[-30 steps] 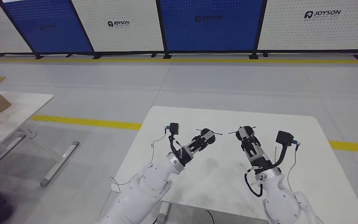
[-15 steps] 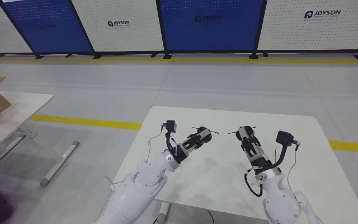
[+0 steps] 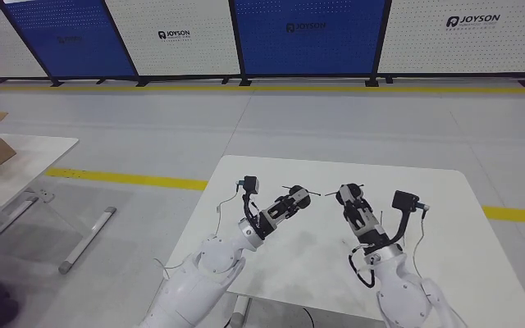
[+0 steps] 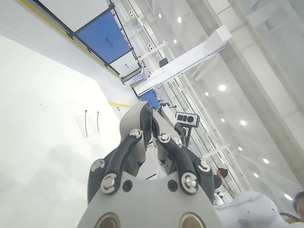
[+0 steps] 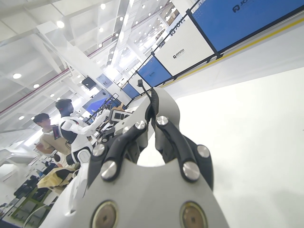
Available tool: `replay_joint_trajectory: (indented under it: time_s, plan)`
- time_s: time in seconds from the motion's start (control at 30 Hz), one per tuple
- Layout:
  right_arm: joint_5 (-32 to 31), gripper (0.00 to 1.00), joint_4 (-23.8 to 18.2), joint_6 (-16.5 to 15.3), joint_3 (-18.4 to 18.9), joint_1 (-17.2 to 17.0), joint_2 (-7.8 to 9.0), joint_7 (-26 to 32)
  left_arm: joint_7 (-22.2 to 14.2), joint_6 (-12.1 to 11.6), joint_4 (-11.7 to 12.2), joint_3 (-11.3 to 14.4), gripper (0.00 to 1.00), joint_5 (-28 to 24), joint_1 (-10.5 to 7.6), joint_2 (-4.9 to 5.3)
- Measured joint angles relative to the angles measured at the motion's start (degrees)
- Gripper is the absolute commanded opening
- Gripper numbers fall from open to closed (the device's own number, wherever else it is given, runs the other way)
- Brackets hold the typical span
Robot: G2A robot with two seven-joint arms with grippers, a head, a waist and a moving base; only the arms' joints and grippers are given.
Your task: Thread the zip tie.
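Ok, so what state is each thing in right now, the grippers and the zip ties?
left gripper: shut on the left tie.
right gripper: shut on the right tie.
left tie: held above the table, not threaded.
right tie: held, head end sticking out past the fingertips, not threaded.
spare ties: two, lying loose on the table, side by side, not touching.

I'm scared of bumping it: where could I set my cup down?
Bare: the table's far strip beyond the grippers, and the near middle between the arms. Crowded: between the left gripper and right gripper, each shut on a zip tie; two spare ties lie just right of the right gripper.
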Motion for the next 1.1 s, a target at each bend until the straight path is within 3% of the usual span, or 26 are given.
replay_joint_trajectory:
  time_s: [1.1]
  plan:
    - [-1.68,0.00,1.31,1.38,-1.59,1.55,-1.18,0.17,0.00,0.00,0.00,0.00,0.00,0.00,0.00,0.00]
